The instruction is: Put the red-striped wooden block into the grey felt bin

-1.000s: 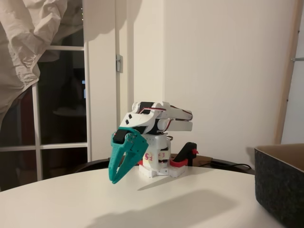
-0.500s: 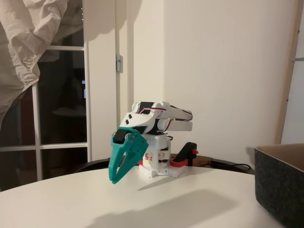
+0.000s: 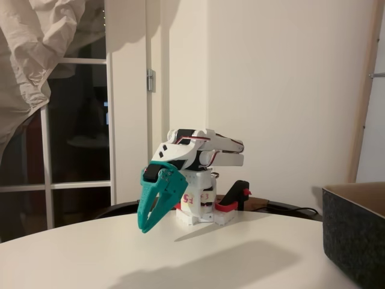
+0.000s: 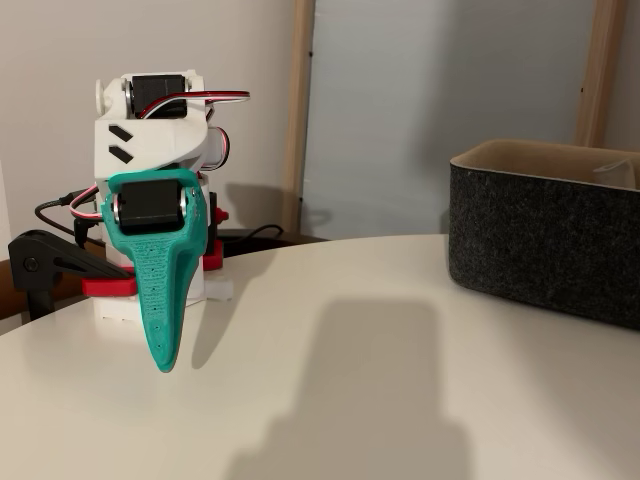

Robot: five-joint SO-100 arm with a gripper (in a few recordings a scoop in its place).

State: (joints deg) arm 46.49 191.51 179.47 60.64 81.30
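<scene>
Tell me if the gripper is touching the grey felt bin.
Apart. In a fixed view, bare table lies between the gripper and the grey felt bin.

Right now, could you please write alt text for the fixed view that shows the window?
A folded white arm points its teal tool, shut and empty, down over a white table. The grey bin stands at the right edge; a dark window is behind on the left.
</scene>
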